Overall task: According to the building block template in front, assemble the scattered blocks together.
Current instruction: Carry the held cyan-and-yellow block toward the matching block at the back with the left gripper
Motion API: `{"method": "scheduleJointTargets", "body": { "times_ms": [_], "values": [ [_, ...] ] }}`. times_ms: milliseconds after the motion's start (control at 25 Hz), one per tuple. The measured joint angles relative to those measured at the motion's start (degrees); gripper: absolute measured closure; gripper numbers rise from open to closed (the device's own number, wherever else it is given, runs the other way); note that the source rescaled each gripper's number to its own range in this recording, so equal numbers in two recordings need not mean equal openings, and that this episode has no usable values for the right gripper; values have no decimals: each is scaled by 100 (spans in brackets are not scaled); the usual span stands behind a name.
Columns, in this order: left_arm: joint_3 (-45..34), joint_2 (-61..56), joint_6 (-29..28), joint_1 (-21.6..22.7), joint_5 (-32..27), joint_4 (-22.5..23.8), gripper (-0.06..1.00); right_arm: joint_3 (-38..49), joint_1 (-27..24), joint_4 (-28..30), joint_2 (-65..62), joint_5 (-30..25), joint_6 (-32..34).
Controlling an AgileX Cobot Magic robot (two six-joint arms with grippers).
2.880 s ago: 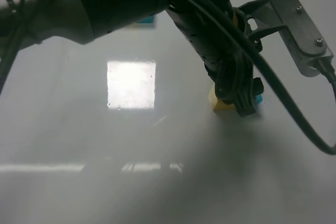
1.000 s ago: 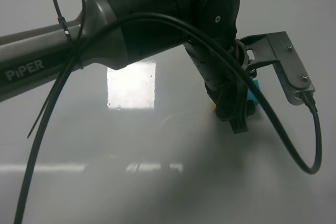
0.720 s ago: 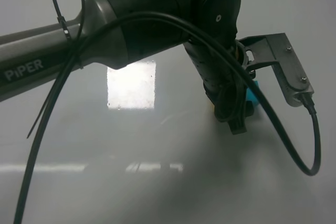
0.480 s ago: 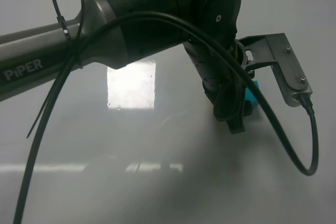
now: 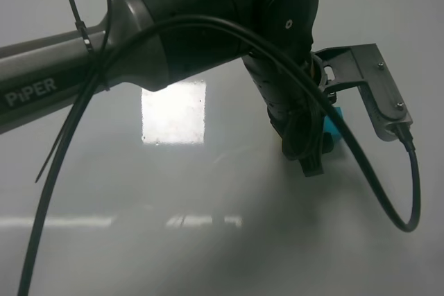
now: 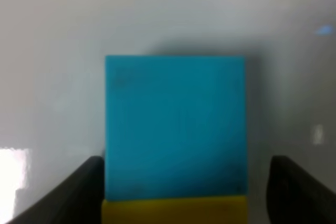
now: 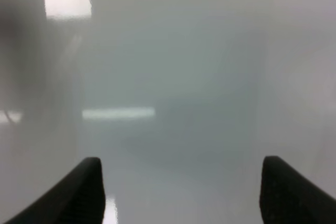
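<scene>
On the left of the high view, the left arm (image 5: 173,32) ran in from the edge and crossed past the middle, covering most of the far side of the glossy pale table (image 5: 208,254). One thick black cable (image 5: 418,188) arched over the arm and hung in a loop on the right. Below the arm lay one bright square reflection (image 5: 173,112).

Right of the middle, the left gripper (image 5: 310,161) pointed down at the table. Its dark body stood in front of the blocks, so from above only a sliver of the teal cube (image 5: 334,127) showed, and the yellow one could not be made out. A metal camera bracket (image 5: 381,95) stuck out beside the wrist.

The left wrist view showed one teal cube (image 6: 176,127) flush against one yellow cube (image 6: 173,211), the latter cut off by the frame edge. Both sat on the table between the two dark fingers (image 6: 79,195). The jaws were spread wide and clamped nothing. A clear gap showed on one side. On the other side the finger lay just beside the cube, and contact could not be judged.

The right gripper (image 7: 181,182) appeared only in its own blurred view, its two fingers (image 7: 86,192) parted over bare table, released and holding nothing.
</scene>
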State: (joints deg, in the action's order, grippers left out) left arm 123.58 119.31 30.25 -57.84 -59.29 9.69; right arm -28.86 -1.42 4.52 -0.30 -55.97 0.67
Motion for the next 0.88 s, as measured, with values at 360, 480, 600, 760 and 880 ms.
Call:
{"method": "scheduleJointTargets", "body": {
  "times_ms": [360,480,600,760,880],
  "values": [
    [0,0,-13,0,10,18,7,0,0,0,0,0,0],
    [0,0,-17,0,10,20,7,0,0,0,0,0,0],
    [2,0,-61,0,10,44,59,0,0,0,0,0,0],
    [2,0,-148,0,-4,59,88,0,0,0,0,0,0],
    [14,0,-166,0,-12,59,88,0,0,0,0,0,0]
  ]
}}
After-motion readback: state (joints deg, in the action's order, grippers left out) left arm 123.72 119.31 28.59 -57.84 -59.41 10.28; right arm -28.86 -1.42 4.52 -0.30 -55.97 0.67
